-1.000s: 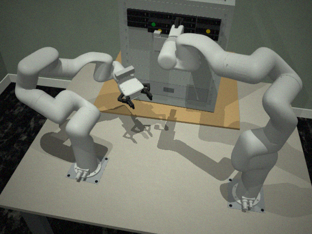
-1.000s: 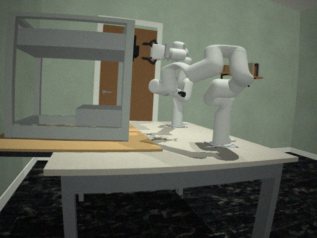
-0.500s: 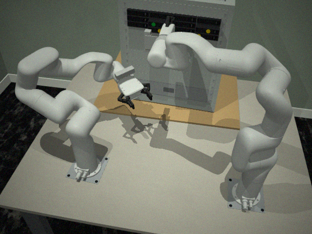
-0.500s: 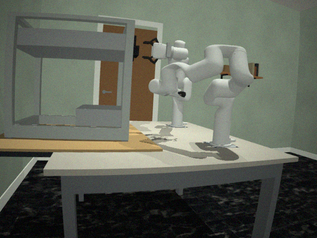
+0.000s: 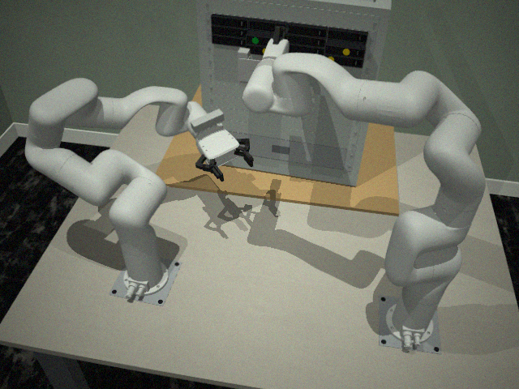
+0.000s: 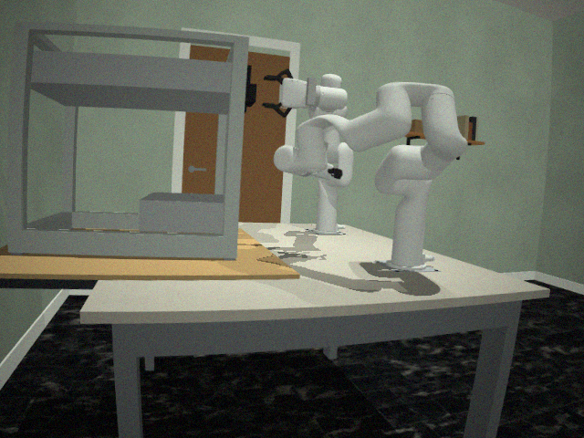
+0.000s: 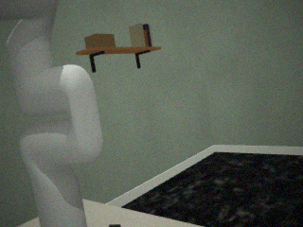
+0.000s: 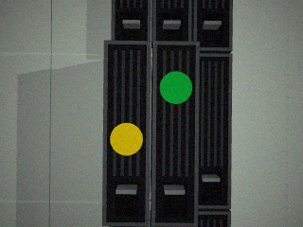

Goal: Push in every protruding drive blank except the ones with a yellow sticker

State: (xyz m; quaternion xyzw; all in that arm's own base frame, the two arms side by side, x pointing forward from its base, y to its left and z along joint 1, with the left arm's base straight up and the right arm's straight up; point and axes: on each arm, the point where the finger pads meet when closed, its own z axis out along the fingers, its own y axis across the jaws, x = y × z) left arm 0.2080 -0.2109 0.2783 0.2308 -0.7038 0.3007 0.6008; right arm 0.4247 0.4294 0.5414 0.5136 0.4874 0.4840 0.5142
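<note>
Grey rack [image 5: 373, 126] [image 6: 238, 141] upright on orange board [image 5: 377, 201] [image 6: 268, 271], black blanks [image 5: 228, 30] [image 8: 175, 132] with green and yellow round stickers, both claws [image 5: 236, 171] [image 5: 278, 27] [image 6: 264, 92] open.

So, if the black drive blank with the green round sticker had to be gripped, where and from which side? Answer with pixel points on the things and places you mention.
Probably by the small grey tab [image 8: 174, 189] near one end of its face, coming straight at the rack front. The green-stickered blank [image 8: 175, 142] [image 5: 263, 38] is long and narrow, its yellow-stickered neighbour [image 8: 126, 163] leaves only a thin seam alongside, and the tab stands out.
</note>
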